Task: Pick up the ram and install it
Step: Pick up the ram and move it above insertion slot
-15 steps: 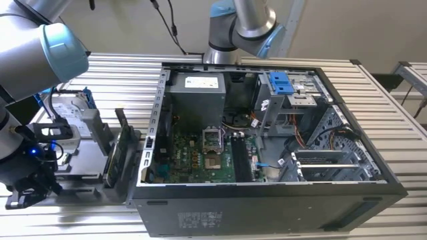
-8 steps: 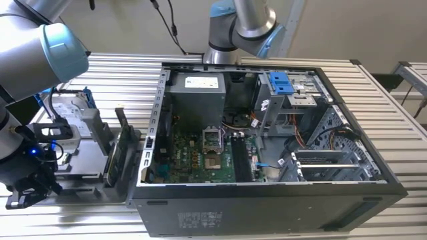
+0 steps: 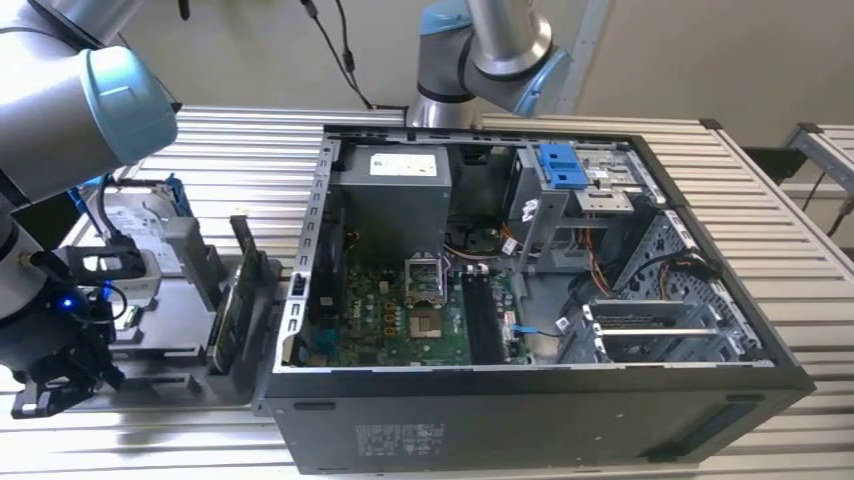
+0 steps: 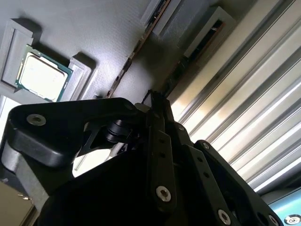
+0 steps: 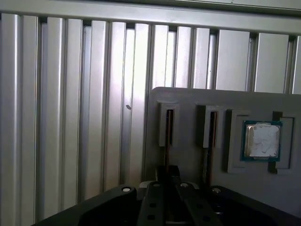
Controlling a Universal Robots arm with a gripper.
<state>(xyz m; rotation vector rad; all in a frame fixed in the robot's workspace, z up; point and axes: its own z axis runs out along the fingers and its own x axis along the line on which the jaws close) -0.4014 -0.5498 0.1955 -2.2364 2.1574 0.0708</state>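
wall (image 3: 721, 50): plain beige | table (image 3: 240, 140): ribbed silver metal, brightly lit

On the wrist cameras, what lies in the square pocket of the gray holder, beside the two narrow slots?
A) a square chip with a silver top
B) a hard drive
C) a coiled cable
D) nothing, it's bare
A: in the first wrist view a square chip with a silver top and green edge lies flat in the pocket of the gray holder.
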